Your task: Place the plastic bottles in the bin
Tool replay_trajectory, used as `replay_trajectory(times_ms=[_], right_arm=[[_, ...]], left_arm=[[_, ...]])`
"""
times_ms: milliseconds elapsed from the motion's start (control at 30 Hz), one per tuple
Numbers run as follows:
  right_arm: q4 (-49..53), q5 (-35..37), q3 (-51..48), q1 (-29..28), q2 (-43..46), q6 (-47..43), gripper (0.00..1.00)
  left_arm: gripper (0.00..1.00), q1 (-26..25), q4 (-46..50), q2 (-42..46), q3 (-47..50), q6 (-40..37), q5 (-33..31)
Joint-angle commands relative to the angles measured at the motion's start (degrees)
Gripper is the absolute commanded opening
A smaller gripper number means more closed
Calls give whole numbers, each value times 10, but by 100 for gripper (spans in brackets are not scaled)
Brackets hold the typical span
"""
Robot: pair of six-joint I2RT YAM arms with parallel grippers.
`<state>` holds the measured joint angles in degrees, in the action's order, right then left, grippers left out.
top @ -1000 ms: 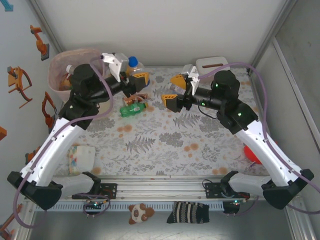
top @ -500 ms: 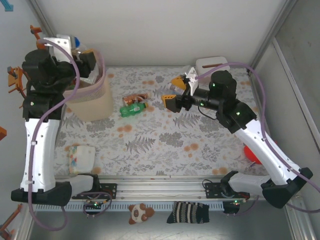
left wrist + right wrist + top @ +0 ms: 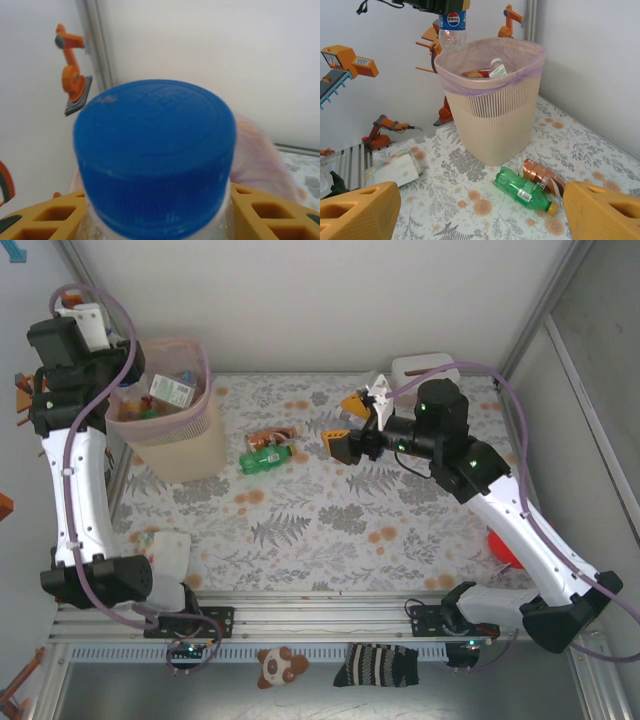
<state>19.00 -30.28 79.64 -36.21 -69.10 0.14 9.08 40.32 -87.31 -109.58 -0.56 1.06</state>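
- While it spans most of the top view, the floral surface (image 3: 330, 530) lies flat beneath both arms, whose bases sit along its six o'clock edge.
- The bin (image 3: 190, 455), pale pink and ribbed, stands upright at the surface's ten o'clock corner. Several binned things (image 3: 168, 392) lie inside it, one with a green label and one with a white cap.
- The right claw (image 3: 345, 423) hovers above the surface at twelve o'clock from its middle. Its yellow fingers (image 3: 357, 212) are spread wide with nothing between them, and they point toward nine o'clock.
- The left claw (image 3: 451, 8) is raised high at the bin's eleven o'clock in the right wrist view. It is clamped on the neck of a clear bottle, with a yellow finger on each side just under the cap.
- The white lidded box (image 3: 425, 370) sits at the surface's one o'clock corner.
- The white pack (image 3: 165, 555), dotted with colours, lies at eight o'clock.
- The clear bottle (image 3: 451, 35), blue-capped and blue-labelled, hangs cap-up. Its base dips behind the bin's far rim, and I cannot tell whether it is over the opening or just beyond it.
- The green bottle (image 3: 265, 459) lies on its side at the bin's three o'clock, near its wall but apart from it.
- The copper-labelled bottle (image 3: 270, 437) lies just beside the green bottle, at its twelve o'clock. The two appear to touch.
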Motion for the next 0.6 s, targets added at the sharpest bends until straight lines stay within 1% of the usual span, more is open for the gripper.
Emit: replay_trajectory(times_ms=[0, 167, 333, 567], right_arm=[[5, 10, 18, -4, 2, -11, 83], [7, 9, 10, -5, 4, -10, 83], [9, 11, 4, -4, 7, -12, 83], [23, 10, 3, -4, 5, -22, 83]], left_arm=[[49, 9, 56, -31, -40, -24, -30], [50, 13, 121, -92, -76, -31, -45], [50, 13, 159, -137, -74, -28, -60], [57, 23, 199, -211, -100, -19, -46]])
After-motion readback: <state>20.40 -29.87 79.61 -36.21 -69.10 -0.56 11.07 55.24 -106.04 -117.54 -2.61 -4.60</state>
